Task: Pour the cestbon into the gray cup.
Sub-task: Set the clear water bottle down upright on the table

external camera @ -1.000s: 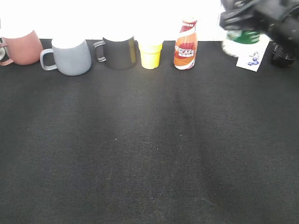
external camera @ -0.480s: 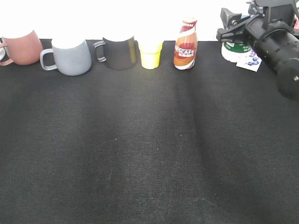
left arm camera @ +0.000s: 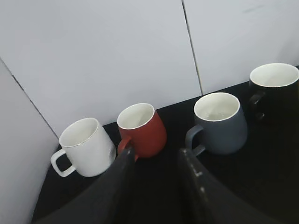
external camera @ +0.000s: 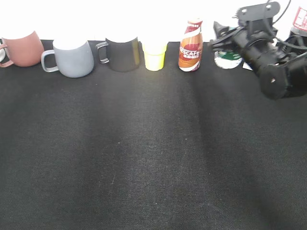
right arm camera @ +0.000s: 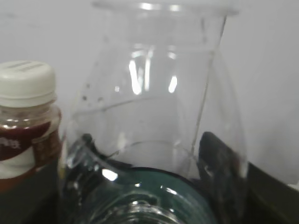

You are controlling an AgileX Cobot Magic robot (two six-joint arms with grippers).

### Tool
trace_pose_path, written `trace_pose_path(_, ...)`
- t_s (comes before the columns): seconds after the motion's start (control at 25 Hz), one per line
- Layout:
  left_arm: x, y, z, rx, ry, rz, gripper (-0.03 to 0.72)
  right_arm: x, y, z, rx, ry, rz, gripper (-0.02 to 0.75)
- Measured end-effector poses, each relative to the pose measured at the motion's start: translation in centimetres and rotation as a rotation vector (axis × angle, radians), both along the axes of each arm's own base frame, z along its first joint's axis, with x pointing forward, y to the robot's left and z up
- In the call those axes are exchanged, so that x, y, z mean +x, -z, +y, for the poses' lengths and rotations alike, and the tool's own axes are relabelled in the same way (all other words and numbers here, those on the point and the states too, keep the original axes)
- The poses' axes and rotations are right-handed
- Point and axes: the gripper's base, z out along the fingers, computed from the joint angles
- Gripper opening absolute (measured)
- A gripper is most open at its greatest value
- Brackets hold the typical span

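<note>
A lab test bench (black cloth table (external camera: 144, 158), plain white wall panels (left arm camera: 93, 56)).

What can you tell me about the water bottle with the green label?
The bottle is small, clear plastic with a green label and pale base. It stands at the back of the black table, right of the orange bottle. The right claw hides most of it. In the right wrist view its clear shoulder and neck fill the picture, upright, with a dark finger on each side. Whether they press it is unclear.
</note>
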Motion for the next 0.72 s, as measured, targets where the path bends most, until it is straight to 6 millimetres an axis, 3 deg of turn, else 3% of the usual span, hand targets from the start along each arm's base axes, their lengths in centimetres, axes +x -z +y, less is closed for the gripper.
trace_pose_path(0.12, 0.0, 0.3, 0.1, 0.004, -0.008, 0.033, 0.241, 0.8, 0.9, -1.5, 0.008, 0.024, 0.012, 0.504)
trace_pose_path(0.4, 0.0, 0.4, 0.1, 0.004, -0.009, 0.037, 0.241, 2.1, 2.0, -0.9, 0.005, -0.026, 0.013, 0.504)
trace_pose_path(0.52, 0.0, 0.4, 0.1, 0.004, -0.009, 0.037, 0.241, 2.3, 4.0, -0.8, 0.012, -0.029, 0.057, 0.504)
trace_pose_path(0.72, 0.0, 0.4, 0.1, 0.005, -0.009, 0.04, 0.241, 2.4, 4.0, -0.8, 0.012, -0.031, 0.054, 0.504)
